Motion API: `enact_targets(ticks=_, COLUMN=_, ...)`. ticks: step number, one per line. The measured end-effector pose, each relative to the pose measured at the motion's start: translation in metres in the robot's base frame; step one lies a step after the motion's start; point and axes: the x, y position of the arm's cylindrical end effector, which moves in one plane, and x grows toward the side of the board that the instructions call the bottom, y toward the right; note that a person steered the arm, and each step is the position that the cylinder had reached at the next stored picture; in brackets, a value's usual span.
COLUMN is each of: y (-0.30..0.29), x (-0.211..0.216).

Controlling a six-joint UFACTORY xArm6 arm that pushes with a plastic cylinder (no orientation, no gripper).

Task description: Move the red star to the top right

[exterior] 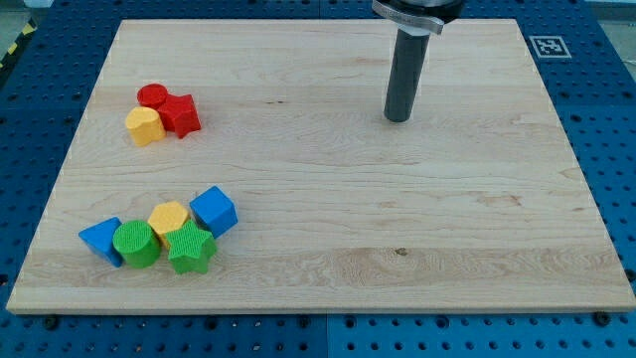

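The red star (181, 114) lies at the view's upper left of the wooden board (397, 219). It touches a red cylinder (152, 96) above-left of it and a yellow block (145, 126) on its left. My tip (398, 118) rests on the board in the upper middle-right, far to the right of the red star and touching no block.
At the view's lower left is a cluster: a blue triangular block (102, 241), a green cylinder (135, 245), a yellow block (168, 217), a green star (191, 249) and a blue block (214, 210). A fiducial tag (549, 46) marks the board's top right corner.
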Motion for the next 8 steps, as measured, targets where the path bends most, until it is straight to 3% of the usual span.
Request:
enact_targets(ticks=2, y=-0.009, x=-0.002)
enact_targets(ticks=3, y=-0.082, x=-0.003)
enact_targets(ticks=6, y=-0.198, x=0.066)
enact_targets(ticks=8, y=-0.268, x=0.065)
